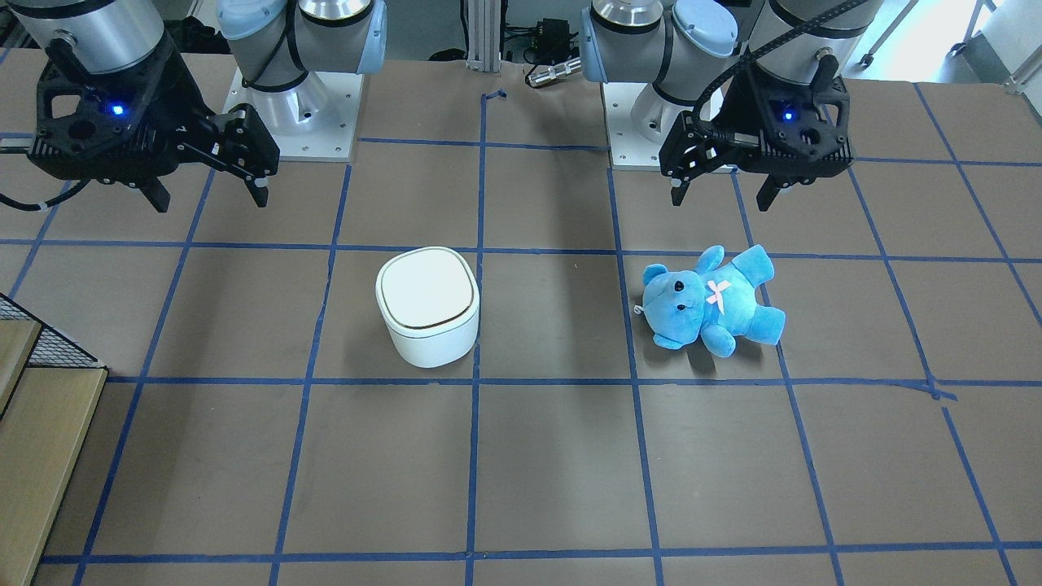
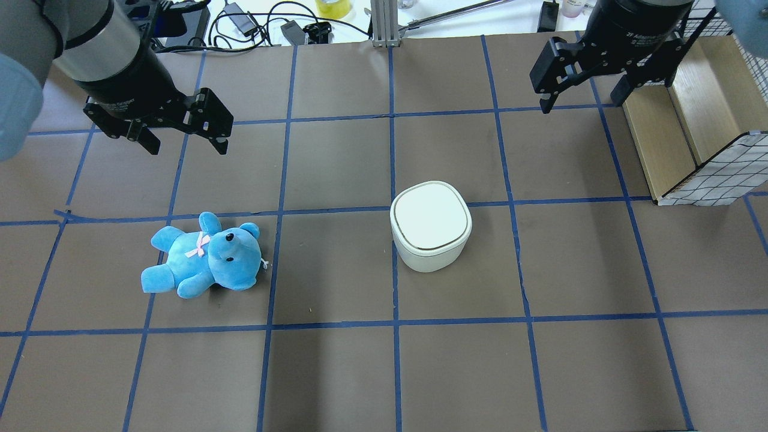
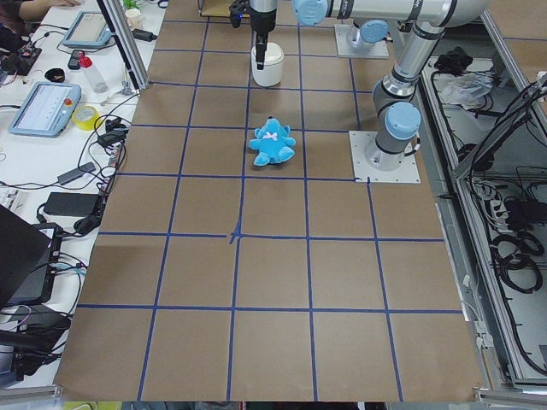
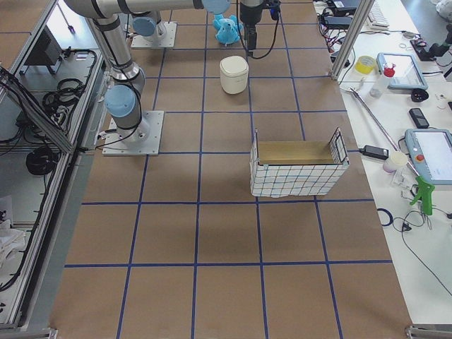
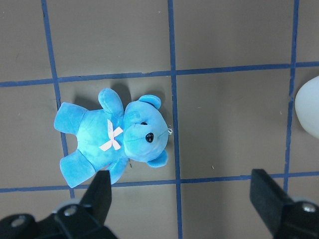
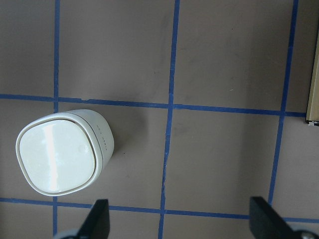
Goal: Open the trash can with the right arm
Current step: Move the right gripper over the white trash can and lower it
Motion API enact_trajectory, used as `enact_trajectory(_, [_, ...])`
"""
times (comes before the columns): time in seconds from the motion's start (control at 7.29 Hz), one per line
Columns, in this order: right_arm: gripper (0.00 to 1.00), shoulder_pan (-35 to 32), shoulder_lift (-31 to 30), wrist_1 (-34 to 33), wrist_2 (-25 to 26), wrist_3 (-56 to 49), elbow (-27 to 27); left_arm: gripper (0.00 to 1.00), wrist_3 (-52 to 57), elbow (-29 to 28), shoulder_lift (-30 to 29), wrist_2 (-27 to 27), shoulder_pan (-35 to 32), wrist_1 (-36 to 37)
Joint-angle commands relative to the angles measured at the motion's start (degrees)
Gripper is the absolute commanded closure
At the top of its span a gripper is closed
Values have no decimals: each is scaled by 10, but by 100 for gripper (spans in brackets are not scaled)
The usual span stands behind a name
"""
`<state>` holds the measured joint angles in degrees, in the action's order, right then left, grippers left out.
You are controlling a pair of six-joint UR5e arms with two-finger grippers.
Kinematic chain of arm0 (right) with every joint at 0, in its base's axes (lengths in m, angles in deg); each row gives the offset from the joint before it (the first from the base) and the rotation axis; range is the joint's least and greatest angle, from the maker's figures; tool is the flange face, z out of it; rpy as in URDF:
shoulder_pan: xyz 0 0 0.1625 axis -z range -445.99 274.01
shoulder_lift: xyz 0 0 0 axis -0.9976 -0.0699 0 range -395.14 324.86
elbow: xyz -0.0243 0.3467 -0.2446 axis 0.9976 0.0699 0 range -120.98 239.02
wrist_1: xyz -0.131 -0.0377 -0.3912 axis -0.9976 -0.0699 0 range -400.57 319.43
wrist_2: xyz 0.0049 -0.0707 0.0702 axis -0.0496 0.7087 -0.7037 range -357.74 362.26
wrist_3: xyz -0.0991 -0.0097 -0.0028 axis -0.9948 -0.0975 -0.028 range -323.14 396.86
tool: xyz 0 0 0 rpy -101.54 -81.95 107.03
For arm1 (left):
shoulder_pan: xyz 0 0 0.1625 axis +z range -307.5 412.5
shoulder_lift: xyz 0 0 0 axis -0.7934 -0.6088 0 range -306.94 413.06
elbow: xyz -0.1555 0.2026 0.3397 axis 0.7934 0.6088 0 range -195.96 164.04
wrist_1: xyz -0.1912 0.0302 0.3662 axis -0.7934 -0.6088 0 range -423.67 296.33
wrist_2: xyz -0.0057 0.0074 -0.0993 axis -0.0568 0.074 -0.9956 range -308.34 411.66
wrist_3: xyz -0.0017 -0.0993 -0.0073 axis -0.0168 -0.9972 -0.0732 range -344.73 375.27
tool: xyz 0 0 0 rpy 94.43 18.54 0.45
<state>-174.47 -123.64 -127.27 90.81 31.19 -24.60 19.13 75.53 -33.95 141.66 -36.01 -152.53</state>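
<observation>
The white trash can (image 2: 431,225) stands upright near the table's middle with its lid shut; it also shows in the front view (image 1: 427,305) and in the right wrist view (image 6: 62,157). My right gripper (image 2: 581,103) hangs open and empty above the table, behind and to the right of the can and well apart from it. In the front view it is at the upper left (image 1: 210,198). My left gripper (image 2: 187,148) is open and empty, above and behind a blue plush bear (image 2: 204,255), which lies on its back.
A wire-mesh basket with wooden panels (image 2: 690,138) stands at the table's right edge, close to my right gripper. Blue tape lines grid the brown table. Cables and small items lie along the far edge (image 2: 258,24). The arm bases (image 1: 293,106) stand on my side.
</observation>
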Motion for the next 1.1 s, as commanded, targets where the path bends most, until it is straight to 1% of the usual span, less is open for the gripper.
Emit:
enact_trajectory(0.0, [0,-1,-1,0,-5,13,1,0,0,0,0,0,0,0])
enact_trajectory(0.14, [10,-11,-2,-3,-12,89,2,0,0,0,0,0,0,0])
enact_trajectory(0.27, [38,-42,0,-8,-10,118,2,0,0,0,0,0,0,0])
enact_trajectory(0.55, [100,-105,7,-10,-10,214,1,0,0,0,0,-1,0,0])
enact_trajectory(0.82, [100,-143,27,-18,-23,228,0,0,0,0,0,-1,0,0])
enact_trajectory(0.96, [100,-152,39,-19,-66,238,0,0,0,0,0,0,0,0])
